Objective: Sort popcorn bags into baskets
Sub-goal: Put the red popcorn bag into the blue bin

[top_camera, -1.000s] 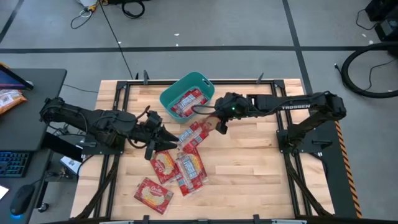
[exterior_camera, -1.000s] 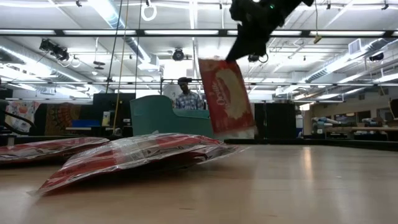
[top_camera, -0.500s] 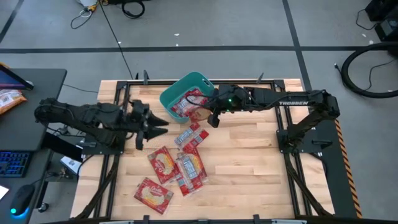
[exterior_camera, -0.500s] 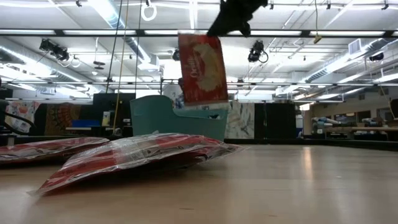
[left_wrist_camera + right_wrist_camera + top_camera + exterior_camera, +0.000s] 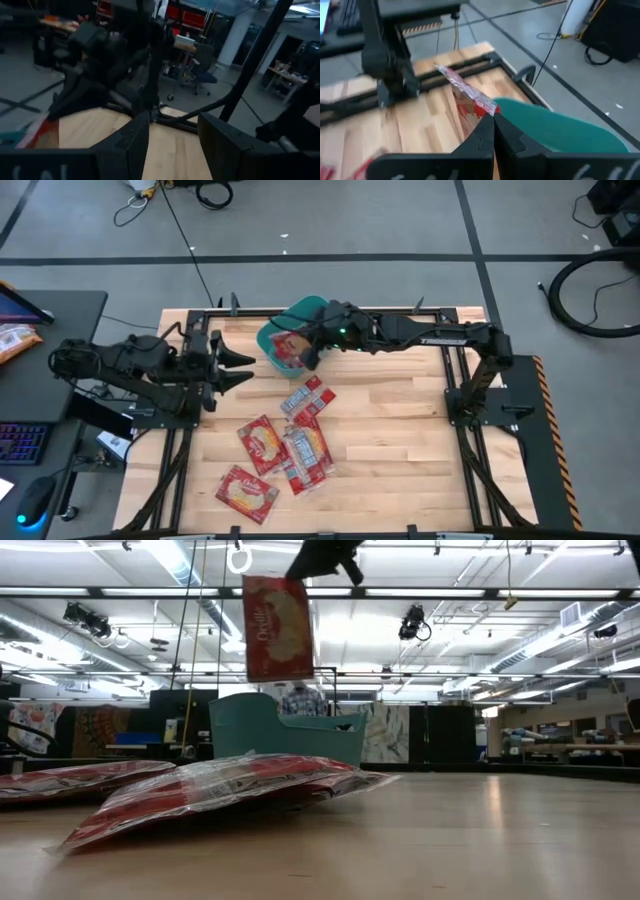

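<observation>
High view: the right gripper (image 5: 308, 352), pinched shut on a popcorn bag (image 5: 278, 628), holds it above the teal basket (image 5: 300, 310). Next it should open to drop the bag. The left gripper (image 5: 240, 367) waits apart at the table's left, open and empty.

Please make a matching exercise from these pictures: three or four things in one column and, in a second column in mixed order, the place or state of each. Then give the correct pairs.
Column one:
1. right pincer
2. left pincer
3. teal tub
4. loose popcorn bags

Column two:
A. lying flat on the wooden table, some overlapping
B. open and holding nothing, near the table's left edge
C. standing at the far edge of the table, with packets inside
D. shut on a red popcorn bag that hangs above the tub

Correct pairs: 1-D, 2-B, 3-C, 4-A
</observation>
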Robot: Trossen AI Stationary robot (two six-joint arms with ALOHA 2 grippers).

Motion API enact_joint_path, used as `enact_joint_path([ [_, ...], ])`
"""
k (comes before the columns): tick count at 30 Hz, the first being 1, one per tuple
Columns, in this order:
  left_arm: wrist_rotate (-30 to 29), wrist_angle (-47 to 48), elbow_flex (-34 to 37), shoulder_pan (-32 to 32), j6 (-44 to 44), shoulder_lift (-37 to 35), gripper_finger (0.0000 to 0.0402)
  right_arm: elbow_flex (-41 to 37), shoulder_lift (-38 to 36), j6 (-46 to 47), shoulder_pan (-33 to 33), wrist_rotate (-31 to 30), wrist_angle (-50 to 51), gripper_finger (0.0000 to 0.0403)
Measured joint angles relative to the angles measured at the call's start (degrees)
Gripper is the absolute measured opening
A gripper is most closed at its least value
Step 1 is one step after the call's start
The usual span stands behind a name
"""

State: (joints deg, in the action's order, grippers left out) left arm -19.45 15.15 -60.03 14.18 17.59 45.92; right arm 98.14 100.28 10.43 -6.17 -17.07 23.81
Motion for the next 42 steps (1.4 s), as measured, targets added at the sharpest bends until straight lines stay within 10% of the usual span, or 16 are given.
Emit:
enact_joint_path([
  [11, -3.39, -0.17, -0.02, 0.02, -12.27, -0.64, 0.0172, 8.19, 10.38, 9.55, -0.97, -5.61, -0.04, 0.0002],
  [23, -21.21, 0.59, -0.02, 0.02, -22.22, -0.05, 0.0172, 8.34, 13.65, 16.98, -6.70, -1.54, 7.13, 0.0006],
  [30, -26.12, 1.67, 0.00, -0.31, -22.37, 1.42, 0.0172, 8.30, 15.96, 16.41, -10.68, 9.26, 6.71, 0.0011],
  [42, -27.40, 2.73, 0.00, -0.51, -11.93, 7.74, 0.0174, 8.30, 15.85, 6.07, -17.86, 8.01, 20.72, 0.0059],
])
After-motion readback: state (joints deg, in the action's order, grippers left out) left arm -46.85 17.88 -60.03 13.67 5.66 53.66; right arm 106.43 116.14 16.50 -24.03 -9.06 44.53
